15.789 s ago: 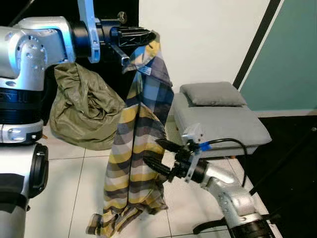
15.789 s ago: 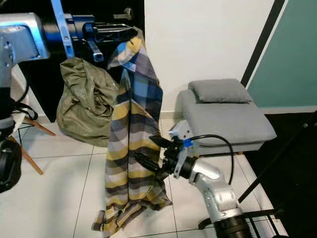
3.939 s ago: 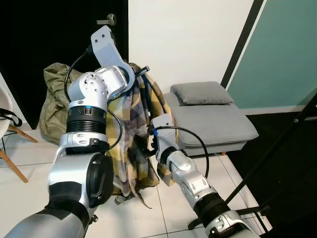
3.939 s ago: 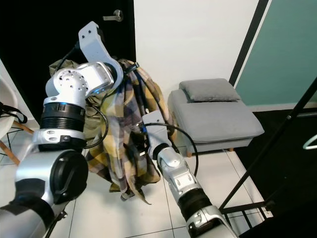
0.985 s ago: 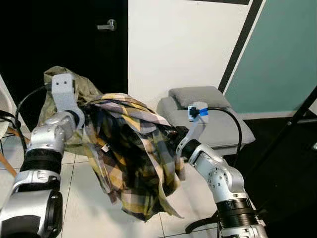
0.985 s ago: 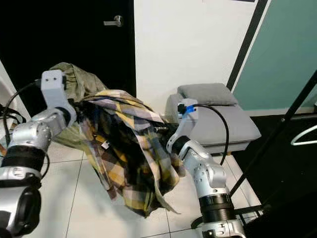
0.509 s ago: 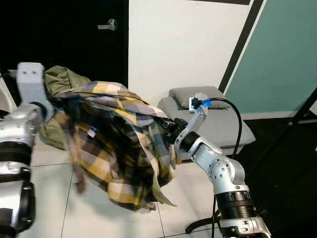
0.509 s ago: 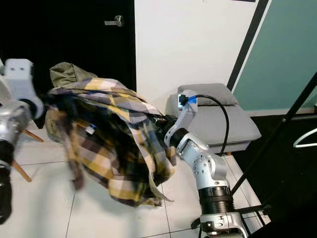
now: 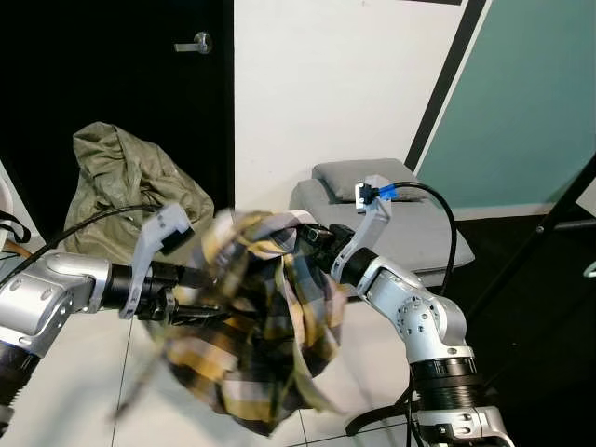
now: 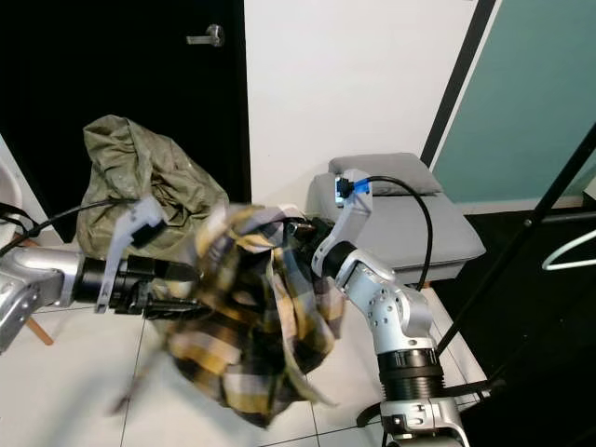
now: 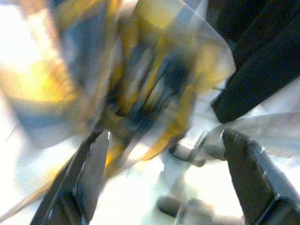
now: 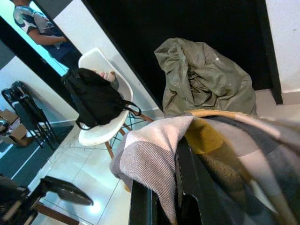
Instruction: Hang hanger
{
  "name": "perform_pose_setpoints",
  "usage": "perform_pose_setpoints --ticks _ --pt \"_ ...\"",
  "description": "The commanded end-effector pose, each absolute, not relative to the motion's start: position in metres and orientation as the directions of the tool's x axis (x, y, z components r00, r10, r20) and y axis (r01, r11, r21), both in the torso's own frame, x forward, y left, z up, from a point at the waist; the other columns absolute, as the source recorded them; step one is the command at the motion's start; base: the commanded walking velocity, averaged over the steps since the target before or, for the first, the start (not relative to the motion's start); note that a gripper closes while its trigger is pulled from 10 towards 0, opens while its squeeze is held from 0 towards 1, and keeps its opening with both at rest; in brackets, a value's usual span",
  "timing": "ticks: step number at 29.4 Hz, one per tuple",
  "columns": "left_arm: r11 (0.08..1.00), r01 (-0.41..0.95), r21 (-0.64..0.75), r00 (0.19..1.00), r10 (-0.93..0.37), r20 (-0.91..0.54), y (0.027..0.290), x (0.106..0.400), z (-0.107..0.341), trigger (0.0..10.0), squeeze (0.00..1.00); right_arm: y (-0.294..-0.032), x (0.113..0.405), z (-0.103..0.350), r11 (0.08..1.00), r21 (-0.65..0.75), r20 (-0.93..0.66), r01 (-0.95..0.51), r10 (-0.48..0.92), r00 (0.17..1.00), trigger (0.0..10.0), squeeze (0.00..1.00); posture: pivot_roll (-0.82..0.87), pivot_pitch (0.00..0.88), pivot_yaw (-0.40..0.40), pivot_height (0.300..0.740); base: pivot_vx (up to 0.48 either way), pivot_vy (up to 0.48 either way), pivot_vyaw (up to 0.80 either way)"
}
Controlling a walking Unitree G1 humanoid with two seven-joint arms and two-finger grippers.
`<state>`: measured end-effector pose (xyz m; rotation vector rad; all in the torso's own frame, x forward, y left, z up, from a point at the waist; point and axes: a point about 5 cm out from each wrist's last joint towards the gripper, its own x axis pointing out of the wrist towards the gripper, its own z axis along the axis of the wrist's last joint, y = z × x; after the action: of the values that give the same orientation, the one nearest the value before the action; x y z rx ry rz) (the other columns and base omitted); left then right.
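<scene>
A yellow, grey and navy plaid shirt (image 9: 265,326) hangs bunched and motion-blurred between the two arms, above the white tiled floor (image 9: 65,391). The left gripper (image 9: 200,293) reaches in from the left, its black jaws spread apart in the left wrist view with the blurred cloth between them — whether they grip it I cannot tell. The right gripper (image 9: 312,237) meets the shirt's upper edge from the right; its wrist view shows fabric draped over its dark fingers (image 12: 187,187), and how far they are open cannot be told. No hanger can be made out in the folds. Behind lie an olive beanbag (image 9: 121,186) and a grey cushioned bench (image 9: 391,219); a white chair (image 12: 101,101) carries a black bag (image 12: 96,101)
</scene>
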<state>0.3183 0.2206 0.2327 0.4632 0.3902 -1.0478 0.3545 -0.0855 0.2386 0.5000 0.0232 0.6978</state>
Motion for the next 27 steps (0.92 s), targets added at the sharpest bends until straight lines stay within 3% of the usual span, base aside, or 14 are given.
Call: perform_pose_setpoints --ticks 1,2,4,6,8,13,16,21,23,24,27 --pt "0.416 0.895 0.161 0.434 -0.730 -0.528 0.221 0.320 0.229 10.0 0.00 -0.083 0.352 0.249 0.638 0.434 0.175 -0.636 0.633 0.754 0.0 0.00 0.06 0.158 -0.083 0.740 0.000 0.000 0.00" --pt "0.416 0.895 0.161 0.434 -0.730 -0.528 0.221 0.320 0.229 10.0 0.00 -0.083 0.352 0.249 0.638 0.434 0.175 -0.636 0.633 0.754 0.0 0.00 0.06 0.158 -0.083 0.740 0.000 0.000 0.00" --pt "0.416 0.907 0.067 0.408 -0.827 -0.388 0.213 0.319 0.242 10.0 0.00 -0.082 0.351 0.248 0.628 0.439 0.165 -0.643 0.647 0.744 0.0 0.00 0.06 0.159 -0.083 0.740 0.000 0.000 0.00" --pt "0.416 0.904 0.096 0.419 -0.821 -0.388 0.212 0.318 0.247 10.0 0.00 -0.082 0.351 0.247 0.625 0.450 0.158 -0.638 0.648 0.745 0.0 0.00 0.06 0.159 -0.083 0.740 0.000 0.000 0.00" --pt "0.362 0.922 0.135 0.377 -0.768 -0.518 0.212 0.305 0.240 10.0 0.00 -0.086 0.355 0.248 0.653 0.497 0.159 -0.572 0.579 0.800 0.0 0.00 0.06 0.160 -0.082 0.740 0.000 0.000 0.00" --pt "0.320 0.939 0.127 0.335 -0.762 -0.554 0.205 0.296 0.227 10.0 0.00 -0.089 0.362 0.249 0.665 0.567 0.172 -0.487 0.482 0.859 0.0 0.00 0.06 0.162 -0.081 0.740 0.000 0.000 0.00" --pt "0.395 0.912 0.113 0.394 -0.763 -0.512 0.185 0.302 0.207 10.0 0.00 -0.096 0.378 0.239 0.722 0.645 0.092 -0.250 0.251 0.964 0.0 0.00 0.04 0.164 -0.075 0.740 0.000 0.000 0.00" --pt "0.296 0.955 -0.018 0.250 -0.836 -0.489 0.161 0.278 0.202 10.0 0.00 -0.105 0.392 0.223 0.744 0.668 -0.025 -0.014 0.041 0.999 0.0 0.00 0.04 0.166 -0.082 0.740 0.000 0.000 0.00" --pt "0.325 0.946 0.009 0.289 -0.827 -0.482 0.157 0.279 0.199 10.0 0.00 -0.102 0.395 0.225 0.726 0.688 -0.038 0.007 0.027 0.999 0.0 0.00 0.05 0.168 -0.088 0.740 0.000 0.000 0.00" --pt "0.377 0.925 0.038 0.347 -0.804 -0.482 0.156 0.284 0.194 10.0 0.00 -0.098 0.396 0.229 0.709 0.705 -0.034 0.004 0.029 0.999 0.0 0.00 0.05 0.169 -0.091 0.740 0.000 0.000 0.00" --pt "0.411 0.910 0.058 0.386 -0.786 -0.482 0.155 0.287 0.190 10.0 0.00 -0.095 0.396 0.231 0.697 0.717 -0.032 0.002 0.030 0.999 0.0 0.00 0.05 0.169 -0.091 0.740 0.000 0.000 0.00"
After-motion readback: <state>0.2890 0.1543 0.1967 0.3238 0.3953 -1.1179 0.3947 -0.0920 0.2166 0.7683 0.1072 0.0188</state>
